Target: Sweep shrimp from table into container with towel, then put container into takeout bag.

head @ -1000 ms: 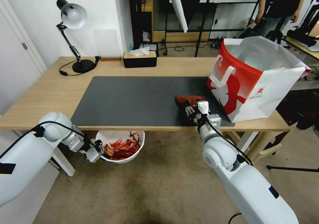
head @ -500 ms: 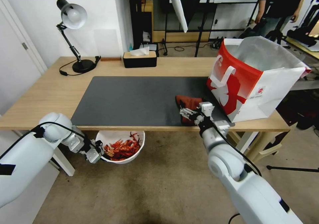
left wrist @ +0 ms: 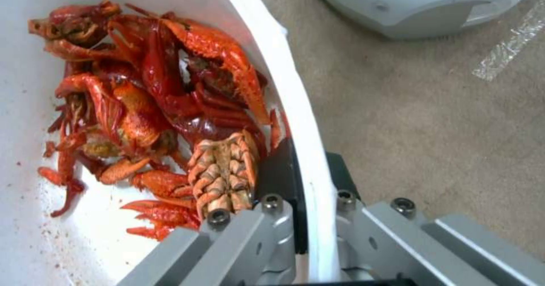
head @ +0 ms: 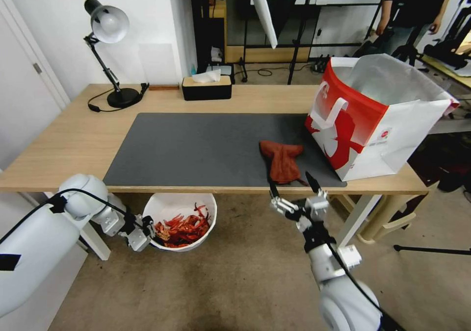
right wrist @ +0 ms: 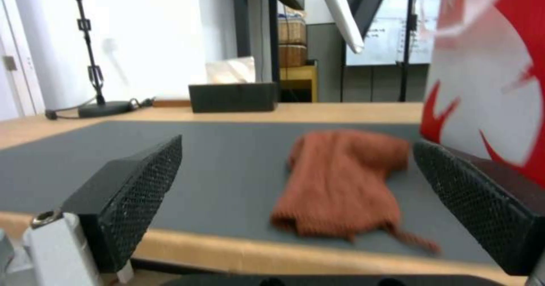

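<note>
Below the tabletop's front edge, shrimp (head: 182, 224) fill the container (head: 169, 205) — my left gripper (head: 142, 225) pinches its rim. The towel (head: 283, 161) lies on the mat near that edge, beside the takeout bag (head: 363, 120); my right gripper (head: 293, 188) hangs wide open — empty.

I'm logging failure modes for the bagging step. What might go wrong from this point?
1. The left gripper pinches the container by one spot of its rim only, below the table edge; loaded with shrimp, it may tilt or slip when lifted.
2. Coming up, the rim might catch the table's front edge.
3. The towel lies in front of the bag, and the open right gripper hangs nearby; either may obstruct the path.
</note>
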Robot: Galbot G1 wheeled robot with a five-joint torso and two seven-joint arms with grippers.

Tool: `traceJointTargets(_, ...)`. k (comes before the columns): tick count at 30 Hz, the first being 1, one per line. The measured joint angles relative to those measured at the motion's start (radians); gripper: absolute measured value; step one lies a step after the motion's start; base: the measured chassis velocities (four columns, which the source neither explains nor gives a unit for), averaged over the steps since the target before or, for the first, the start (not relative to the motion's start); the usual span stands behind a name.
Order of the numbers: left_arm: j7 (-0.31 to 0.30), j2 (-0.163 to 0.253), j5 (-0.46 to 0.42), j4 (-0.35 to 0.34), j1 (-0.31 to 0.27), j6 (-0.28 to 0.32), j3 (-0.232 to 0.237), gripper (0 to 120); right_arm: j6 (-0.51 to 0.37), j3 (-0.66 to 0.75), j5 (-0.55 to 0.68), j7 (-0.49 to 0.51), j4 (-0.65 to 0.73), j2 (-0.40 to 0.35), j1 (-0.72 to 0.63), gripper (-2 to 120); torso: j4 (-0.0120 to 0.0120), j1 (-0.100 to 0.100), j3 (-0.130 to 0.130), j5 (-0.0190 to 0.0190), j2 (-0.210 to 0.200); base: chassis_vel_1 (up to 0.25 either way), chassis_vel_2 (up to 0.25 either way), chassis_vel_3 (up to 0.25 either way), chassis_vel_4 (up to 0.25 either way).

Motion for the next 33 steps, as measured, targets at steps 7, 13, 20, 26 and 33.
traceJointTargets(7,-0.005,0.006,0.021,-0.06,0.032,-0.016,0.005,0,0.057,0.022,-0.018,-0.013,-0.053,0.021,-0.052,100,0.0001,0.0,0.0,0.0,0.0,0.0,0.0,0.0,0.0)
traceJointTargets(13,-0.017,0.034,0.036,-0.137,0.078,-0.048,0.005,0,0.067,0.023,-0.029,-0.015,-0.08,0.031,-0.056,100,0.0002,0.0,0.0,0.0001,0.0,0.0,0.0,0.0,0.0)
traceJointTargets(20,-0.025,0.07,0.042,-0.226,0.13,-0.073,-0.002,0,0.073,0.023,-0.033,-0.015,-0.097,0.033,-0.056,100,0.0003,0.0,0.0,0.0001,0.0,0.0,0.0,0.0,0.0)
traceJointTargets(26,-0.032,0.083,0.012,-0.3,0.137,-0.073,-0.013,0,0.082,0.027,-0.033,-0.017,-0.1,0.034,-0.062,100,0.0003,0.0,0.0,-0.0001,0.0,0.0,0.0,0.0,0.0)
traceJointTargets(33,-0.032,0.151,-0.168,-0.422,0.056,0.037,-0.05,0,0.088,0.032,-0.036,-0.02,-0.094,0.036,-0.08,100,-0.0001,0.0,0.0,0.0,0.0,0.0,0.0,0.0,0.0)
